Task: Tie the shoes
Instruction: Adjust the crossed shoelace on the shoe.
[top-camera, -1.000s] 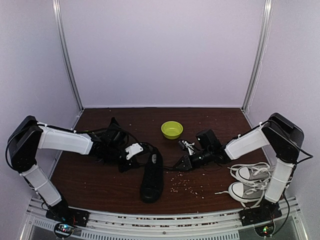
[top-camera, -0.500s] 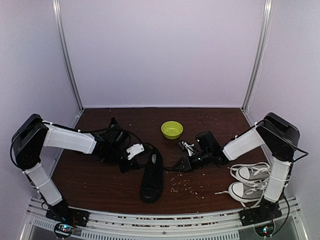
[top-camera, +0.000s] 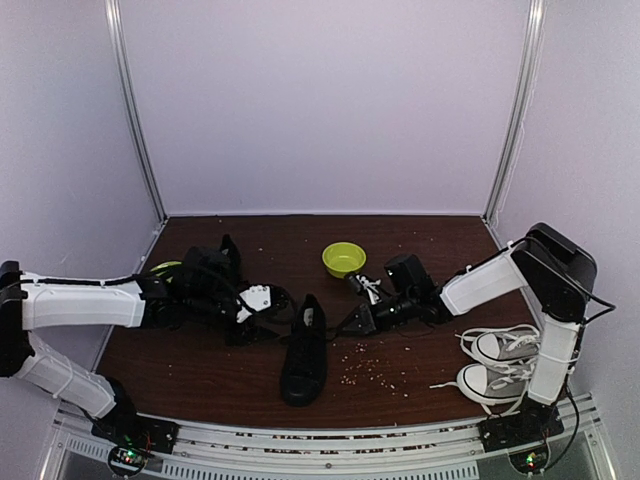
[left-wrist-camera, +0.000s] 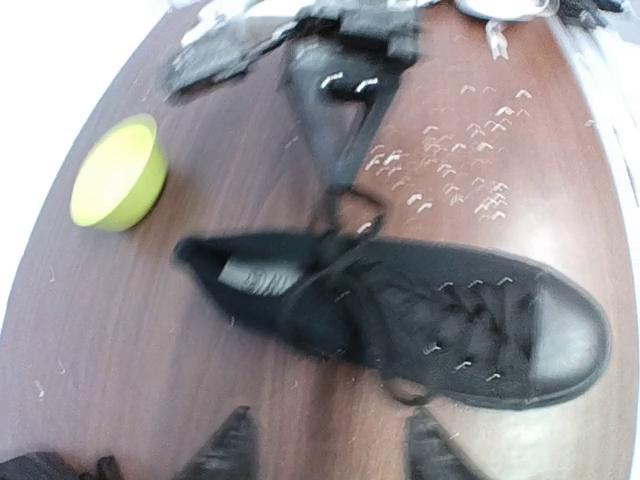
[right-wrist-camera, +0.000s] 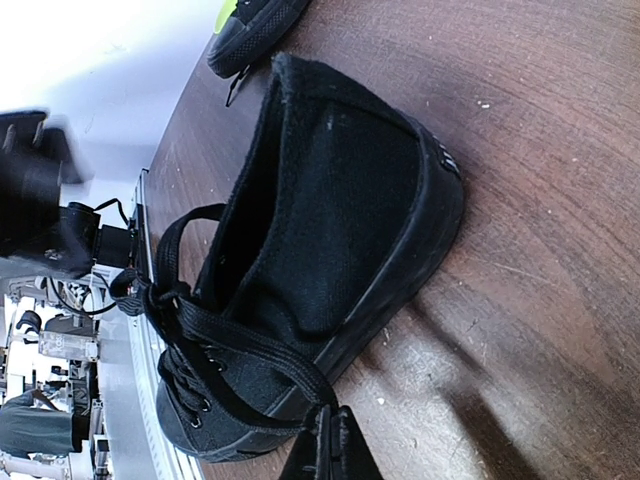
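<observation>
One black shoe (top-camera: 304, 352) lies mid-table, toe toward the arms; it also fills the left wrist view (left-wrist-camera: 420, 310) and the right wrist view (right-wrist-camera: 330, 200). My right gripper (top-camera: 358, 322) sits just right of its heel, shut on a black lace (right-wrist-camera: 250, 345) that runs taut from the eyelets to its fingertips (right-wrist-camera: 331, 445). My left gripper (top-camera: 252, 318) hovers left of the shoe, open, its fingertips (left-wrist-camera: 228, 445) apart over bare wood with nothing between them. The heel of a second black shoe (right-wrist-camera: 250, 25) shows at the left, mostly hidden behind my left arm (top-camera: 222, 258).
A yellow-green bowl (top-camera: 343, 259) stands behind the shoe. A pair of grey-and-white sneakers (top-camera: 500, 365) with white laces lies at the right front. Light crumbs (top-camera: 370, 368) are scattered right of the black shoe. Another green object (top-camera: 165, 267) peeks out at the far left.
My left gripper has opened, let go of the lace, and drawn back to the left. The right gripper has shifted slightly left, still pinching its lace.
</observation>
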